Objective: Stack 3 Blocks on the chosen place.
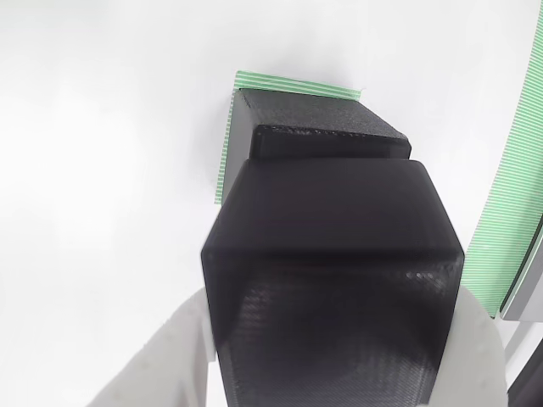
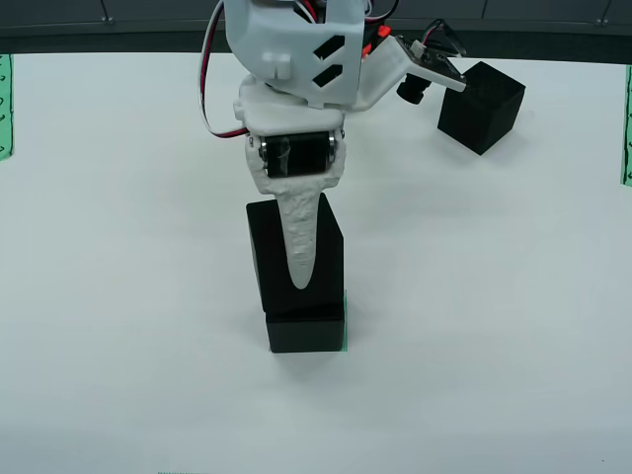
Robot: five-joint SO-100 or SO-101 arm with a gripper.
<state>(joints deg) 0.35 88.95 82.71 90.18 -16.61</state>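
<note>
In the view from the front, my gripper [image 2: 296, 269] is shut on a black block [image 2: 272, 252], with one white finger [image 2: 302, 247] running down its front face. This block sits on or just above a second black block [image 2: 306, 334], slightly turned and shifted left of it. The lower block rests on the green-striped chosen place [image 2: 346, 321], of which a sliver shows. A third block [image 2: 481, 106] lies at the back right. In the view that rides on the gripper, the held block [image 1: 331, 271] looms over the lower block [image 1: 318, 123] and the patch [image 1: 226, 161].
Green striped strips lie at the left edge [image 2: 5, 104] and right edge [image 2: 626, 123] of the white table in the front view. Another striped strip [image 1: 509, 195] runs along the right in the gripper view. A dark band borders the table's far edge.
</note>
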